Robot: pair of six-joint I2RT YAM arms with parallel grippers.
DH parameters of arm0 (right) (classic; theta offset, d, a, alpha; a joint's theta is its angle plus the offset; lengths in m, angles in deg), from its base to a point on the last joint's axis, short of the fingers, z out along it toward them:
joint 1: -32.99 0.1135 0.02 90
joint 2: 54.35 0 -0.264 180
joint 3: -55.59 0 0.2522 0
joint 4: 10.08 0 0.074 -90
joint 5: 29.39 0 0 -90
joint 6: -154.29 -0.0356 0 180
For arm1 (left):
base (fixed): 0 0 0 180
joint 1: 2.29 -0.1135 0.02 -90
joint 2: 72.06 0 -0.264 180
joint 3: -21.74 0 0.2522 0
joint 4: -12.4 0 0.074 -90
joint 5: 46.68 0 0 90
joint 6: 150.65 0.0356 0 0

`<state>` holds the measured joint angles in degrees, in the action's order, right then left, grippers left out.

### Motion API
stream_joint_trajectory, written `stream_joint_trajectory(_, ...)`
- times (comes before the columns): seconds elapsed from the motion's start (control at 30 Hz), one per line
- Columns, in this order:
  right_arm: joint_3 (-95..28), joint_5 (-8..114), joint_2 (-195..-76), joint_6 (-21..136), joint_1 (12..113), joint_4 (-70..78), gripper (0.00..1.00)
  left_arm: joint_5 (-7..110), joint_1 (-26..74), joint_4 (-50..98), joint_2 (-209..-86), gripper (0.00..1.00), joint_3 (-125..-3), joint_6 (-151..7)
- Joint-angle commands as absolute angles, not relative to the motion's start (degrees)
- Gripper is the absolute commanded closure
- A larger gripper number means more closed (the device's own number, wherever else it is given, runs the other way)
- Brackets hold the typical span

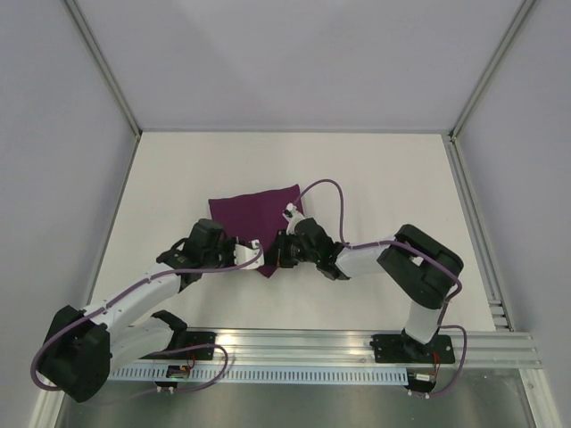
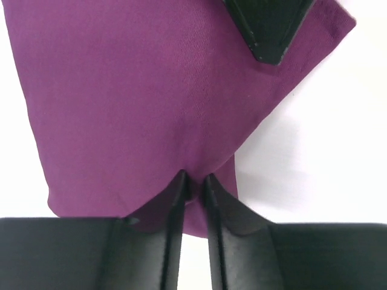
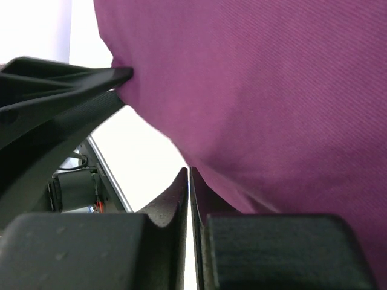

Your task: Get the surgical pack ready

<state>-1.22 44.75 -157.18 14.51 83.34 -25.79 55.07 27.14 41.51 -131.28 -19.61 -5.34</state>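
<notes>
The purple fabric sheet [image 1: 252, 214] lies folded on the white table [image 1: 384, 178], about mid-table and just ahead of both arms, with its near corner pointing toward them. Around it are only the grey enclosure walls [image 1: 303, 53], the slotted aluminium rail [image 1: 357, 343] along the near edge, and a purple cable [image 1: 326, 185] looping over the right arm. The two wrists crowd the near corner and partly hide it from above.

The wrist views give what the top view cannot. The left gripper [image 2: 193, 183] has its fingers drawn nearly together on a small raised fold at the sheet's near edge, and a dark finger [image 2: 269, 30] of the other arm rests on the cloth farther off. The right gripper [image 3: 188, 175] has its fingers pressed shut at the cloth's edge. Whether any cloth is caught between them cannot be told. The left arm's finger [image 3: 60, 84] reaches in beside it, touching the fabric.
</notes>
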Motion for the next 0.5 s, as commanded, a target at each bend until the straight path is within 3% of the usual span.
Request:
stream_joint_trajectory(0.0,-1.06,46.46,-158.85,13.23,83.70,-30.85,0.97,58.34,27.51,42.94,-130.15,0.77,-22.69,-7.30)
stream_joint_trajectory(0.13,-1.50,45.67,-160.34,11.21,83.88,-33.14,0.97,59.31,27.51,43.74,-130.15,1.00,-24.88,-10.20)
stream_joint_trajectory(0.47,-5.90,47.24,-163.33,7.60,83.79,-37.36,1.00,59.93,27.51,44.18,-129.27,1.00,-26.82,-13.28)
